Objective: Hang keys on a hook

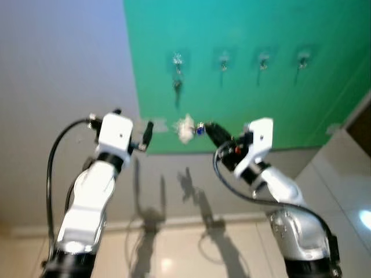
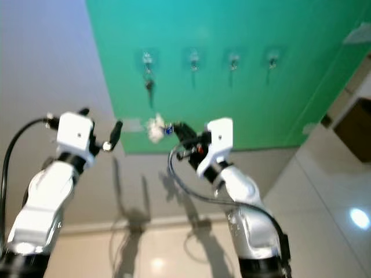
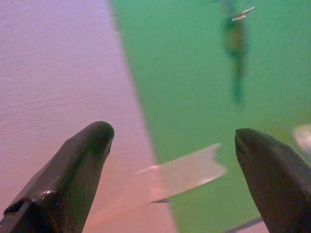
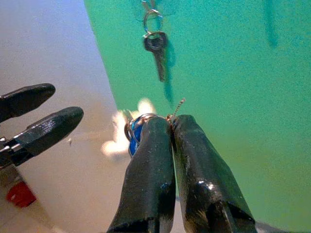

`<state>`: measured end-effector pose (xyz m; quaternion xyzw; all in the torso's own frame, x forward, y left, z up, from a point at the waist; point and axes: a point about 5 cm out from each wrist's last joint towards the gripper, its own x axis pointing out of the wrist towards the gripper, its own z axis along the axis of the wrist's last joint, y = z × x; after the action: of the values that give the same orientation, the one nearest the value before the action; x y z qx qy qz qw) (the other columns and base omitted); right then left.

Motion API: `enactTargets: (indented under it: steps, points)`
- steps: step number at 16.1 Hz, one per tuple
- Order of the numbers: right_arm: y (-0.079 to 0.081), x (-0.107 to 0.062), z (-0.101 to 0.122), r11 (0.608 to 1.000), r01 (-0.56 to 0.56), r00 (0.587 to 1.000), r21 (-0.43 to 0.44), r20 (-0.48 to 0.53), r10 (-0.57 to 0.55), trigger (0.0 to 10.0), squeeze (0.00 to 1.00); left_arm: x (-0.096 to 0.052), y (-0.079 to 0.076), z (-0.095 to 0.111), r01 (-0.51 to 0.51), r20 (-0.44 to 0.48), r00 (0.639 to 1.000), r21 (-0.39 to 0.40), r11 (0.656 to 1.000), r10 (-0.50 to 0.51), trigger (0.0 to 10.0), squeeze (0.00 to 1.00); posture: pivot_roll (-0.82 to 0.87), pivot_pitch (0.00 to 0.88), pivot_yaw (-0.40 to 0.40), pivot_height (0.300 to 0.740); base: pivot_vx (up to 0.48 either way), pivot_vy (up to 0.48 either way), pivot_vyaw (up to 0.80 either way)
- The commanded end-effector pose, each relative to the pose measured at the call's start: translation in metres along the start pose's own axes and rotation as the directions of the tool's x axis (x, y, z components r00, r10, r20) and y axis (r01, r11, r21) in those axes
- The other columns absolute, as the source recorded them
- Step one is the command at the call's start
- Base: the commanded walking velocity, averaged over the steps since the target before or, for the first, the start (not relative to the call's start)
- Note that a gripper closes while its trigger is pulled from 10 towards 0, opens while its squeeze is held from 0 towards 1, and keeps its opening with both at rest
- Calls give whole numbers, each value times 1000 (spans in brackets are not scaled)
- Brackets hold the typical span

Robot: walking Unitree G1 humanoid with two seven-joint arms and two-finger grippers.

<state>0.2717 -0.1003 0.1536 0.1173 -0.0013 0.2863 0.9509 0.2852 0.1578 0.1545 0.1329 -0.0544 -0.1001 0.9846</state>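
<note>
Bright indoor light; arm shadows on wall (image 1: 174, 197); glare spots on floor (image 1: 364, 219); head views slightly blurred.

The keys (image 4: 137, 130), a silver ring with a blue piece and white fluffy charm, sit pinched at the right gripper's (image 4: 170, 121) fingertips, at 6 o'clock below the leftmost hook (image 1: 177, 59), which holds a dark key (image 4: 157, 48).

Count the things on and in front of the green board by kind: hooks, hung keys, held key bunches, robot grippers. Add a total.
Hooks: 4
Hung key: 1
Held key bunch: 1
Grippers: 2, left gripper and right gripper
Total: 8
</note>
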Motion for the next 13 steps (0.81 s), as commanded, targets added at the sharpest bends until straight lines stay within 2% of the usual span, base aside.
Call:
enactTargets:
  steps: [1,3,4,7,10,13]
  points:
    - [-3,1,5,1000,9,1000,-3,20,-9,10000,0,0,2,3,-10,6,1000,12,1000,10,10000,0,-7,0,-10,740,0,-416,800]
    - [-1,4,6,1000,-4,1000,-11,20,4,10000,0,2,-2,1,1,1,1000,9,1000,-1,10000,0,-24,0,6,740,0,-407,800]
    - [-2,3,8,1000,-2,1000,-23,27,3,10000,0,4,-5,0,19,-6,1000,2,1000,-19,10000,0,-32,0,9,740,0,0,800]
    - [-2,3,12,1000,10,999,-14,46,-9,10000,0,5,-7,4,18,8,1000,-4,1000,-18,10000,0,-33,0,-1,740,0,0,0]
    - [-8,2,16,997,75,995,4,70,-75,10000,0,6,-11,8,53,37,998,18,998,-54,10000,0,-27,0,-10,740,0,0,0]
    - [-13,3,27,993,121,986,4,115,-121,10000,0,10,-15,12,91,62,994,-3,996,-91,10000,0,-48,0,6,740,0,0,0]
